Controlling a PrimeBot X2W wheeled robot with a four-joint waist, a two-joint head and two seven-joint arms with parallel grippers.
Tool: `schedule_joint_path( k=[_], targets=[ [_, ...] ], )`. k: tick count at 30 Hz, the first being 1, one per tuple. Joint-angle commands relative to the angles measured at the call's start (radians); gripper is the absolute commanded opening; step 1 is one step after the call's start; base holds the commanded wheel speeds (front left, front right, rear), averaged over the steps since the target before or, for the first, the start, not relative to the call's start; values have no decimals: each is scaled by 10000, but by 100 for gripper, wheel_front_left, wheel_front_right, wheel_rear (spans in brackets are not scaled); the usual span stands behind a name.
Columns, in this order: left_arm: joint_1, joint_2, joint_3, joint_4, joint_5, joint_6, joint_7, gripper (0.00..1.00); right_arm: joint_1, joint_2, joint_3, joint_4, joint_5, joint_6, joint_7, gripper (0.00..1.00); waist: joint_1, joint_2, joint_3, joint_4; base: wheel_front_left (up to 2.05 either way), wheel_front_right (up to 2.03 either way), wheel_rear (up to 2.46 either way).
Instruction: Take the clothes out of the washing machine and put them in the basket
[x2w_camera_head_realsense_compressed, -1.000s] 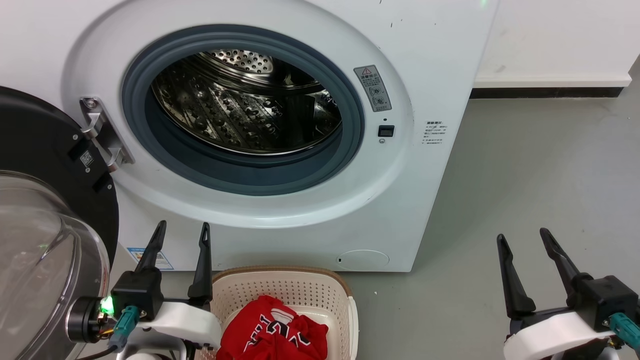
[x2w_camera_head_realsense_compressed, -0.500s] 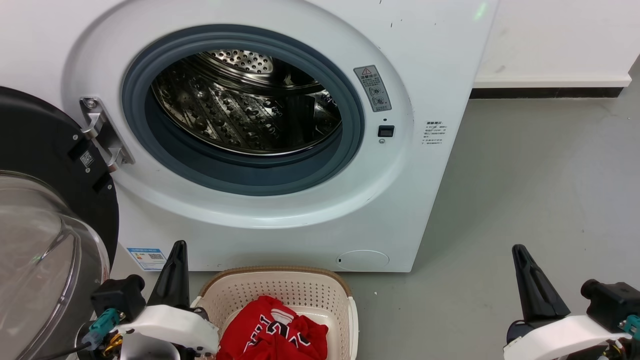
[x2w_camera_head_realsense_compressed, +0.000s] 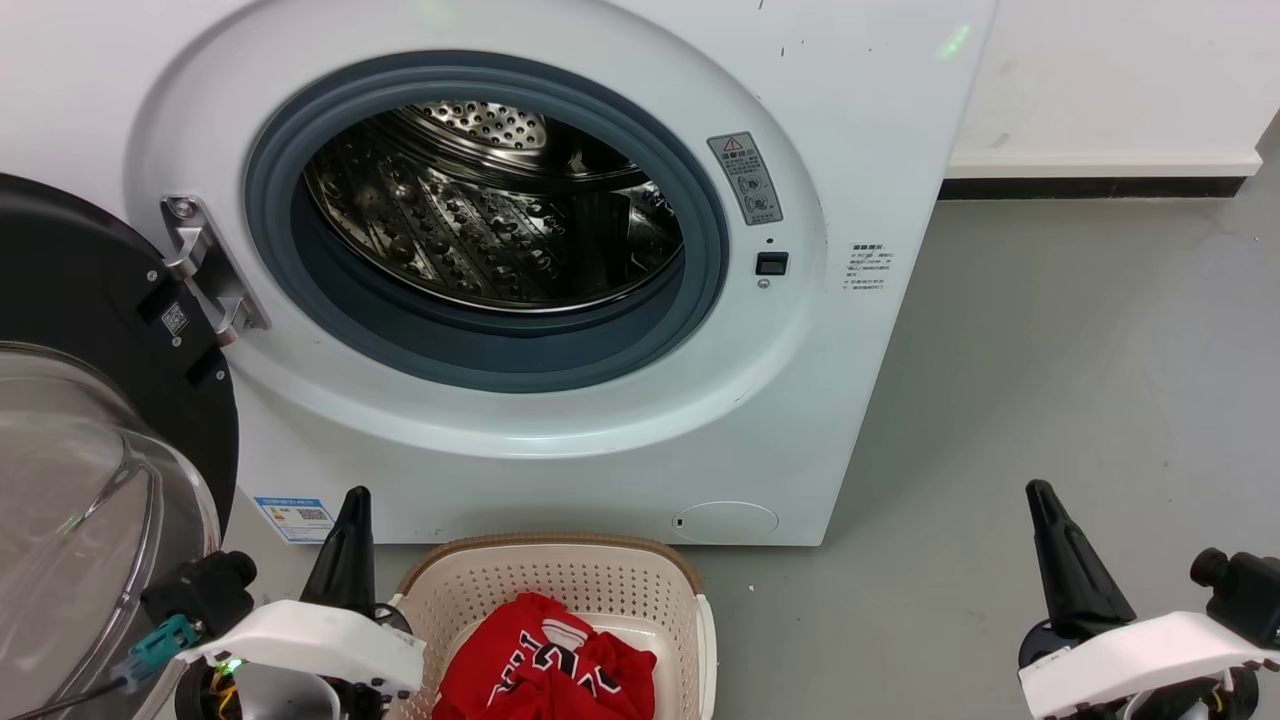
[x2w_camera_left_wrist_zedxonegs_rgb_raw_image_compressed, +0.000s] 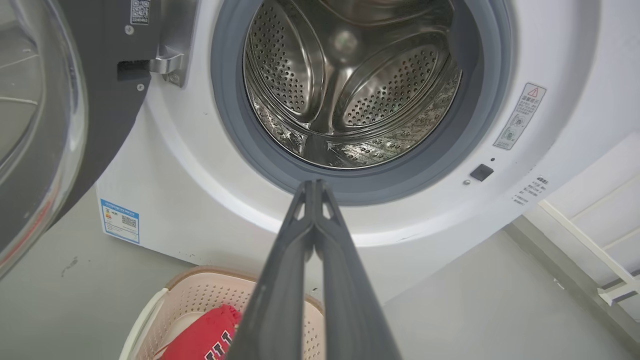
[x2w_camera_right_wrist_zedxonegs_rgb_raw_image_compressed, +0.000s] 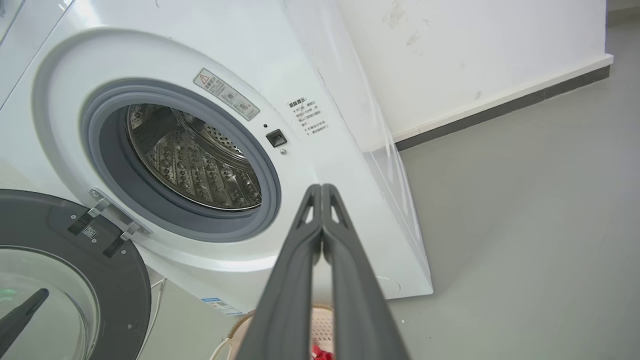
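Note:
The washing machine (x2w_camera_head_realsense_compressed: 600, 440) stands with its door (x2w_camera_head_realsense_compressed: 90, 300) swung open to the left. Its steel drum (x2w_camera_head_realsense_compressed: 480, 210) shows no fabric inside, also in the left wrist view (x2w_camera_left_wrist_zedxonegs_rgb_raw_image_compressed: 350, 85). The red clothes (x2w_camera_head_realsense_compressed: 545, 665) lie in the cream basket (x2w_camera_head_realsense_compressed: 560, 575) on the floor in front of the machine. My left gripper (x2w_camera_head_realsense_compressed: 355, 495) is shut and empty, just left of the basket; its fingertips meet in its wrist view (x2w_camera_left_wrist_zedxonegs_rgb_raw_image_compressed: 314, 184). My right gripper (x2w_camera_head_realsense_compressed: 1038, 490) is shut and empty over the floor at the lower right, fingers together (x2w_camera_right_wrist_zedxonegs_rgb_raw_image_compressed: 321, 187).
The glass bowl of the door (x2w_camera_head_realsense_compressed: 70, 500) bulges out close to my left arm. Grey floor (x2w_camera_head_realsense_compressed: 1050, 350) stretches to the right of the machine up to a white wall with a dark baseboard (x2w_camera_head_realsense_compressed: 1090, 185).
Both grippers went from open to shut and sank lower in the head view. The clothes and basket have not moved.

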Motion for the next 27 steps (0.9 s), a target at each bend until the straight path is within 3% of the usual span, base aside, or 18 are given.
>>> schedule_joint_path(
  k=[1,27],
  targets=[
    [-296,14,98,-56,-440,-85,66,0,-294,-102,-13,15,506,0,33,0,0,0,-4,0,0,0,0],
    [-523,-227,565,433,-3841,-455,677,0,-779,-184,-143,894,4215,-1,271,0,-1,0,-51,3,0,0,0]
  ],
)
